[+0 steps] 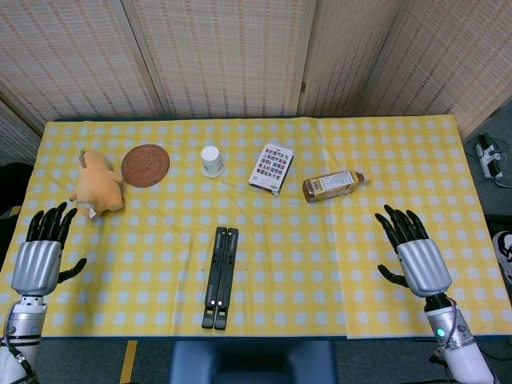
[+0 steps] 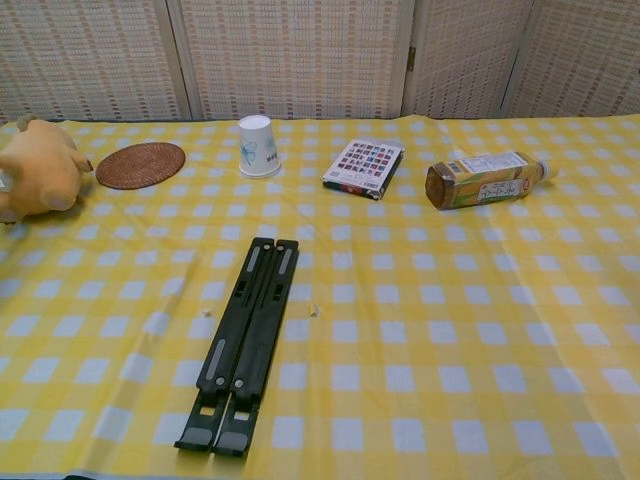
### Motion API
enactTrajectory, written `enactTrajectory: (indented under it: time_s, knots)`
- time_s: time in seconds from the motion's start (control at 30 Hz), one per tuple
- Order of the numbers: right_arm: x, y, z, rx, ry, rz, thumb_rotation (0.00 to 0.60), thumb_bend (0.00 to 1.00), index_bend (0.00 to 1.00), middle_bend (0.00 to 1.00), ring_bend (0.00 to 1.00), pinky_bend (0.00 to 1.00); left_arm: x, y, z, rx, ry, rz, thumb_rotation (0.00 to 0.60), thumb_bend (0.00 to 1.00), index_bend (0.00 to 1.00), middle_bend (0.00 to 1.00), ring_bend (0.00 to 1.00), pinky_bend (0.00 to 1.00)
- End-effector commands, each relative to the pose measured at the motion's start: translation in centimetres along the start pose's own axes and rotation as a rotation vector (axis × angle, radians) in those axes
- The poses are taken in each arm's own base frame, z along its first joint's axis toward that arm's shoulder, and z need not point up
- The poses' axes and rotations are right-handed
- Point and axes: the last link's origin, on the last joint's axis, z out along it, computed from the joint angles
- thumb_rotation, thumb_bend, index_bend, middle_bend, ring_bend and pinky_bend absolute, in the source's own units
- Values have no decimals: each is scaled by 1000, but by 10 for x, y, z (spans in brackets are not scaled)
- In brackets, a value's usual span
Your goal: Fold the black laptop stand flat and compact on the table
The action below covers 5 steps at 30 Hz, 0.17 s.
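The black laptop stand [image 1: 221, 277] lies folded flat as two long bars side by side near the table's front edge, also seen in the chest view [image 2: 245, 338]. My left hand [image 1: 38, 258] hovers at the table's far left front corner, fingers spread, holding nothing. My right hand [image 1: 416, 258] hovers at the right front, fingers spread and empty. Both hands are well apart from the stand. Neither hand shows in the chest view.
On the yellow checked tablecloth [image 1: 360, 216] sit a plush toy [image 1: 96, 185], a round woven coaster [image 1: 145, 165], a white paper cup [image 1: 212, 160], a card box [image 1: 271, 168] and a lying bottle [image 1: 333, 185].
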Motion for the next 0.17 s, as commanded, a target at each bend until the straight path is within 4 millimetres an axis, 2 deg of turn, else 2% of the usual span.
enactTrajectory:
  time_s: [0.03,0.17]
  knots:
    - [2,17,-20,-51,34,16,600,249,0,0,0,0,4,-3,-18,13,17,3,600,241,66,13,0,0]
    - [4,20,-31,-68,51,21,600,249,0,0,0,0,7,-2,-31,17,30,-14,600,241,64,13,0,0]
